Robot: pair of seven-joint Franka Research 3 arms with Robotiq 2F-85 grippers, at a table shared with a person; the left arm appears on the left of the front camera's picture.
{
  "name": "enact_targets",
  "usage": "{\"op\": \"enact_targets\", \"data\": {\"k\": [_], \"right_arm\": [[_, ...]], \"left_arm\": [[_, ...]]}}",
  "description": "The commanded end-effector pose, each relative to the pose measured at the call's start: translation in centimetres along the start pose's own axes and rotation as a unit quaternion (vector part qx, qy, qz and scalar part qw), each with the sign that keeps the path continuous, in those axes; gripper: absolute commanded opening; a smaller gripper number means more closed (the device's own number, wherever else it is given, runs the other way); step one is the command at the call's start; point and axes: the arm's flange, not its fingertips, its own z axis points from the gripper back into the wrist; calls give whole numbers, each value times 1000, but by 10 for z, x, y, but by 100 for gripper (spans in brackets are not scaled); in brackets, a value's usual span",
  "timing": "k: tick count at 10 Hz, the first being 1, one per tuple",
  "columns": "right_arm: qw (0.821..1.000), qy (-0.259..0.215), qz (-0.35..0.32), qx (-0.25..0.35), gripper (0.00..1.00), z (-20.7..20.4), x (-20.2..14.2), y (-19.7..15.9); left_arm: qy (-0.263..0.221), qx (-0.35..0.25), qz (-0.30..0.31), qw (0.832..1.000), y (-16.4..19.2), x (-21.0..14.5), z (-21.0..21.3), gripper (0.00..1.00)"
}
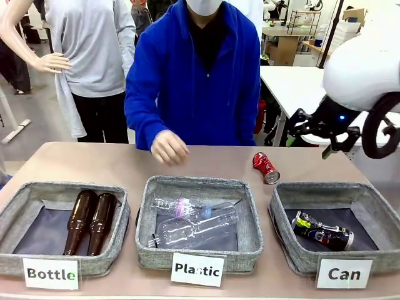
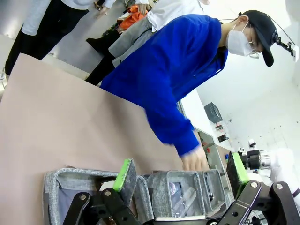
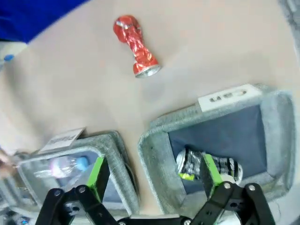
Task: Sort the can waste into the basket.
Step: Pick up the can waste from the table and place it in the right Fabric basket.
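Observation:
The red, slightly crushed can (image 1: 265,167) lies on its side on the bare table just behind the "Can" basket (image 1: 282,219), a hand's width from its far left corner. The black can with green-yellow print (image 1: 322,231) lies inside that basket. In the right wrist view my right gripper (image 3: 154,172) hangs open and empty high over the basket's (image 3: 178,117) near wall, with the black can (image 3: 192,164) beside one pad and the red can (image 3: 137,47) farther off on the table. My left gripper (image 2: 180,171) is open and empty, held above the row of baskets.
The "Plastic" basket (image 1: 250,219) holds clear bottles and the "Bottle" basket (image 1: 119,215) holds two brown glass bottles. A person in a blue jacket leans over the far edge, one hand (image 1: 169,148) moving above the table behind the middle basket. My right arm (image 1: 359,75) hangs at the upper right.

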Motion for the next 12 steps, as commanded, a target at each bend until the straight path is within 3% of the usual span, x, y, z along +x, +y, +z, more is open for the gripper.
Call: {"op": "enact_targets", "data": {"k": [1,4,6,12], "right_arm": [[997,1,57,-59,100,-18,43,35],[979,23,178,-94,100,-78,91,65],[969,72,221,-88,100,-119,113,69],[955,138,247,-89,100,-215,135,53]], "left_arm": [[-6,-7,-1,1000,0,0,0,100],[-6,-7,-1,1000,0,0,0,100],[-6,-7,-1,1000,0,0,0,100],[-6,-7,-1,1000,0,0,0,100]]}}
